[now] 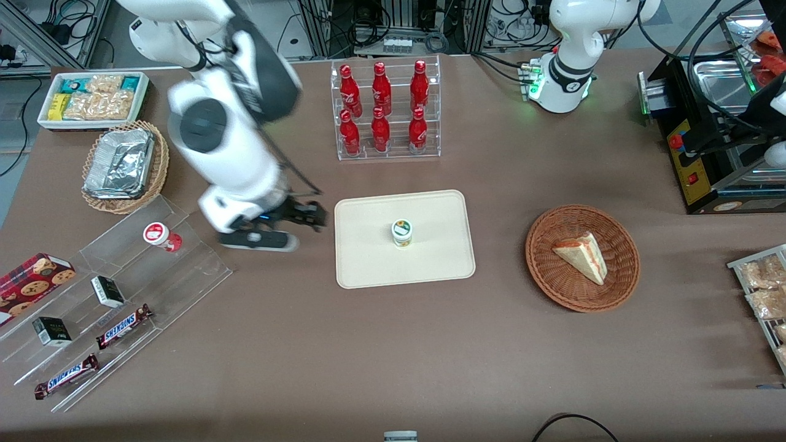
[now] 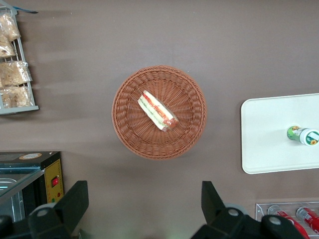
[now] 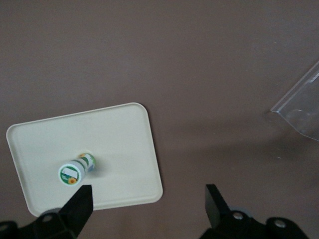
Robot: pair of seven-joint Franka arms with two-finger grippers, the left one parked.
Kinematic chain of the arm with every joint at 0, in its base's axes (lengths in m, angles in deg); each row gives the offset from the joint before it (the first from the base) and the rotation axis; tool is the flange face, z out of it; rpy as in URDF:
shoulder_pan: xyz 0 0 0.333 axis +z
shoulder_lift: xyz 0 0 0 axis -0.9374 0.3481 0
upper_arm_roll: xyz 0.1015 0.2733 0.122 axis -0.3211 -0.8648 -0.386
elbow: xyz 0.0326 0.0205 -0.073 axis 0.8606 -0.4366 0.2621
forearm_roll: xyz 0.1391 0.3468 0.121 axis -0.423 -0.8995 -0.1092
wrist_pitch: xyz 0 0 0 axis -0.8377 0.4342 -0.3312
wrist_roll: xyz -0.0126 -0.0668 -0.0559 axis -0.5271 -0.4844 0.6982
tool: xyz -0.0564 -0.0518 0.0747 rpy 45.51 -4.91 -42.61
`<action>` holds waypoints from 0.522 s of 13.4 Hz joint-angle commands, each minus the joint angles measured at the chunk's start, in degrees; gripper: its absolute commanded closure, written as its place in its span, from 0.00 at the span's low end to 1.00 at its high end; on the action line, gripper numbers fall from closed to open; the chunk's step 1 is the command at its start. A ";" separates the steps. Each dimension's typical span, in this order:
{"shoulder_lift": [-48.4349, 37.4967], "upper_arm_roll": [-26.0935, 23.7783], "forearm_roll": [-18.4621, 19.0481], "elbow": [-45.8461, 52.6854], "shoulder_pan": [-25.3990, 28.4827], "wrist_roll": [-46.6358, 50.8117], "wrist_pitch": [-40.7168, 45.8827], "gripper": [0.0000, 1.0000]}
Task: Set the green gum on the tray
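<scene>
The green gum point(image 1: 402, 232) stands upright near the middle of the cream tray point(image 1: 368, 264). It also shows in the right wrist view point(image 3: 75, 170) on the tray point(image 3: 119, 144), and in the left wrist view point(image 2: 303, 135) on the tray point(image 2: 264, 134). My gripper point(image 1: 307, 216) hangs above the bare table beside the tray's edge, toward the working arm's end. It is open and empty, its fingers point(image 3: 82, 201) wide apart, clear of the gum.
A bottle with a red-and-white lid point(image 1: 161, 236) sits on a clear stepped rack point(image 1: 184, 270) with candy bars. A rack of red bottles point(image 1: 384, 110) stands farther from the camera than the tray. A wicker basket with a sandwich point(image 1: 582, 258) lies toward the parked arm's end.
</scene>
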 commanded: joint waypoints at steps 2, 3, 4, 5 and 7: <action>-7.32 -0.46 0.78 -2.73 -7.62 -7.40 7.54 0.00; -8.38 -0.37 1.40 -2.73 -9.73 -10.55 9.12 0.00; -9.17 -0.37 1.67 -2.73 -12.27 -13.72 10.09 0.00; -9.88 -0.46 1.67 -2.73 -14.74 -16.88 11.06 0.00; -11.11 -0.46 1.84 -2.72 -18.43 -20.50 13.17 0.00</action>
